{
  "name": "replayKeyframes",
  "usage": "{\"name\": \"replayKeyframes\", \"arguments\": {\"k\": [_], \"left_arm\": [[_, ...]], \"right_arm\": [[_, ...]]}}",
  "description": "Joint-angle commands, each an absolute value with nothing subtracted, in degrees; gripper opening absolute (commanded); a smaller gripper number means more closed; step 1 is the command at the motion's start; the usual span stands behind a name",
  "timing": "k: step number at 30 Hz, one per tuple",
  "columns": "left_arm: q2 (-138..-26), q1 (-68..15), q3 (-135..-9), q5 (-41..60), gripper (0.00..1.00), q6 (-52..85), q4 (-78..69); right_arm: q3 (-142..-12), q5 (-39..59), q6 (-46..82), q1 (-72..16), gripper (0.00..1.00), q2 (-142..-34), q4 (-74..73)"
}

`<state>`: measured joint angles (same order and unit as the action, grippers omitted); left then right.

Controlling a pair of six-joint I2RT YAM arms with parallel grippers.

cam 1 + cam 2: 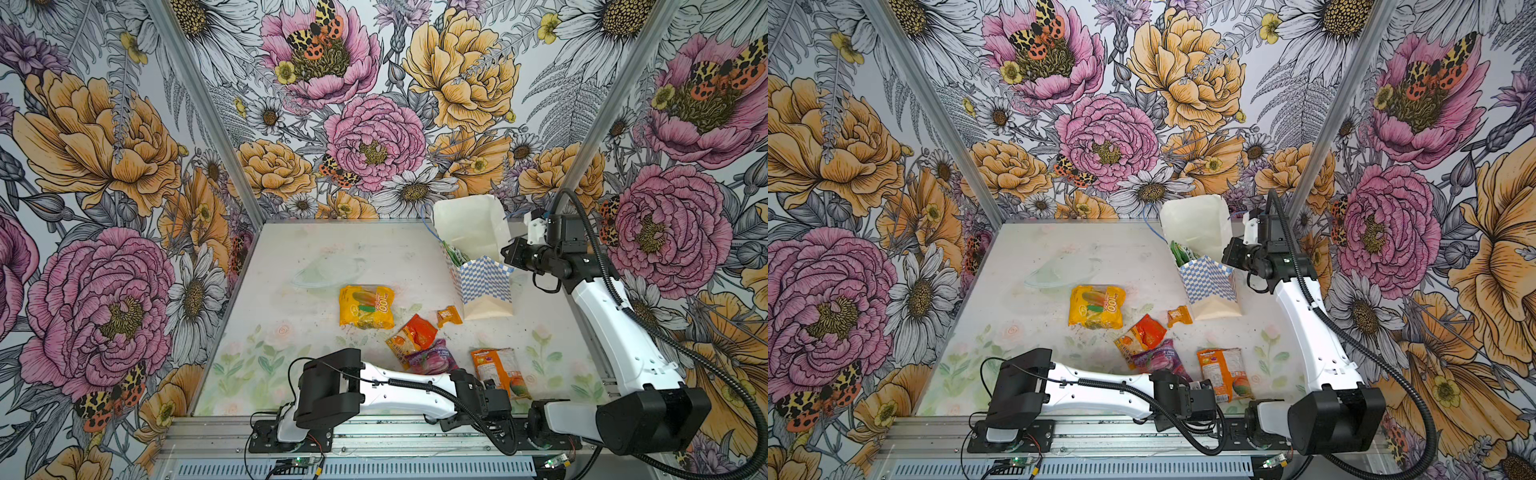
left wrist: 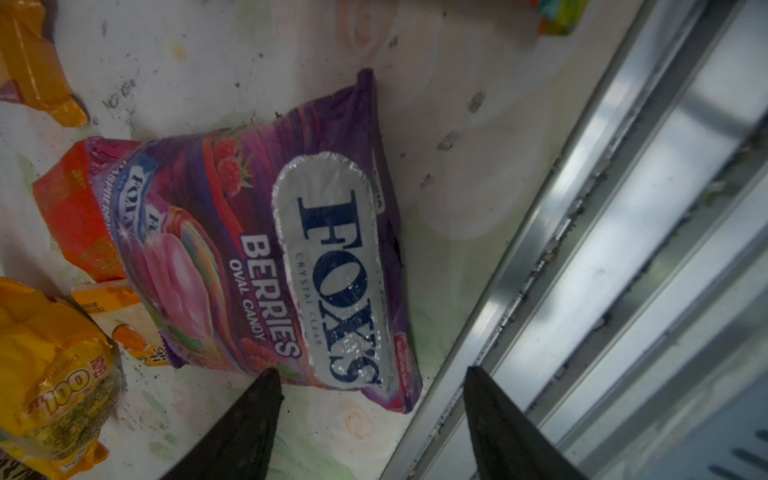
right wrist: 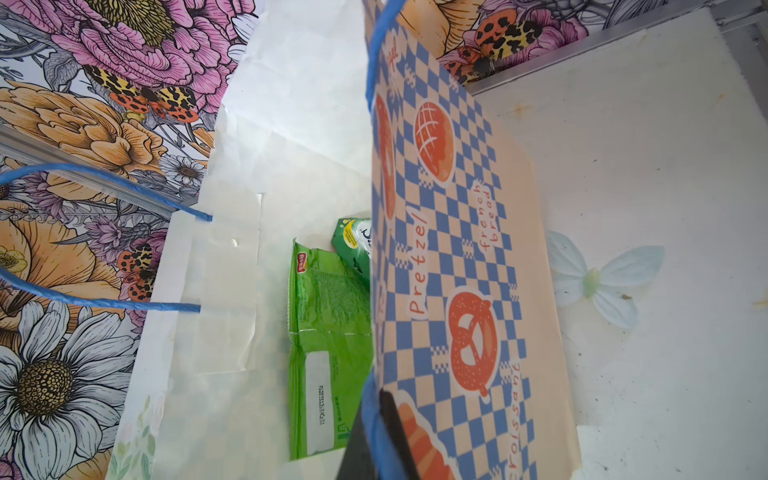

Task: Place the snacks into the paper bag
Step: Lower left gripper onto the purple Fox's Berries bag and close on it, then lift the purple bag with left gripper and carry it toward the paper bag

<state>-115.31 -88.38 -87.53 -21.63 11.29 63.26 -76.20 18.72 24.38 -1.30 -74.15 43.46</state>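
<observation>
The paper bag [image 1: 484, 286] [image 1: 1210, 282] stands upright at the back right of the table. My right gripper [image 3: 382, 436] is shut on its checkered wall and blue cord handle at the rim. Two green snacks [image 3: 328, 345] lie inside it. On the table lie a yellow packet [image 1: 366, 306], an orange-red packet [image 1: 413, 334], a small orange packet [image 1: 449, 316] and an orange mango packet [image 1: 498, 372]. A purple FOX'S packet [image 2: 291, 257] [image 1: 430, 357] lies partly over the orange-red one. My left gripper [image 2: 371, 376] hangs open just over the purple packet's near edge, holding nothing.
The aluminium rail [image 2: 582, 249] of the table's front edge runs right beside the purple packet and under one left finger. Floral walls close in the table on three sides. The left arm [image 1: 399, 390] lies low along the front edge.
</observation>
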Motion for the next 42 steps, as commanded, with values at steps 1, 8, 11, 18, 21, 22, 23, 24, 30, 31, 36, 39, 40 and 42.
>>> {"name": "replayKeyframes", "arguments": {"k": [1, 8, 11, 18, 21, 22, 23, 24, 30, 31, 36, 39, 40, 42], "left_arm": [[-117.67, -88.51, -90.09, -25.81, 0.69, 10.28, 65.4], [-120.47, -86.98, -89.9, -27.77, 0.58, 11.7, 66.12], [-121.4, -86.36, -89.47, -27.62, 0.53, 12.2, 66.09], [-122.57, -85.96, -89.41, -27.69, 0.32, 13.41, 65.91], [-121.8, -85.63, -88.97, -28.11, 0.24, 14.02, 65.79], [-121.36, -85.5, -88.87, -28.22, 0.22, 14.31, 65.66], [-120.85, -85.33, -88.64, -28.13, 0.2, 14.48, 65.36], [-120.14, -85.11, -88.49, -28.03, 0.18, 14.55, 64.99], [-115.72, -84.47, -88.35, -30.03, 0.13, 15.47, 63.93], [-114.86, -84.47, -88.09, -30.41, 0.13, 15.47, 63.43], [-110.04, -84.17, -86.32, -30.89, 0.11, 15.4, 60.76], [-107.39, -83.76, -86.92, -33.87, 0.08, 16.81, 60.64], [-106.31, -83.52, -87.17, -34.75, 0.07, 17.35, 60.58], [-103.85, -83.08, -87.23, -34.97, 0.06, 17.64, 59.92]], "right_arm": [[-76.14, 19.42, 23.3, -0.81, 0.0, -72.15, 42.8], [-75.12, 19.03, 23.05, -0.66, 0.0, -72.1, 42.71], [-74.99, 19.08, 22.96, -0.62, 0.0, -72.15, 42.71], [-74.97, 19.14, 22.96, -0.43, 0.0, -71.72, 42.71], [-74.97, 19.06, 23.03, -0.44, 0.0, -71.57, 42.71], [-74.97, 19.07, 23.11, -0.44, 0.0, -71.57, 42.71], [-74.97, 19.2, 23.1, -0.39, 0.0, -71.61, 42.7], [-74.94, 19.24, 23.11, -0.39, 0.0, -71.59, 42.72], [-74.97, 19.14, 23.12, -0.34, 0.0, -71.5, 42.71], [-74.92, 19.08, 23.12, -0.32, 0.0, -71.54, 42.71], [-75.14, 19.07, 23.2, -0.35, 0.0, -71.58, 42.71], [-75.21, 19.02, 23.12, -0.3, 0.0, -71.54, 42.71], [-75.25, 19.0, 23.12, -0.3, 0.0, -71.54, 42.71], [-75.33, 18.98, 23.2, -0.34, 0.0, -71.54, 42.71]]}}
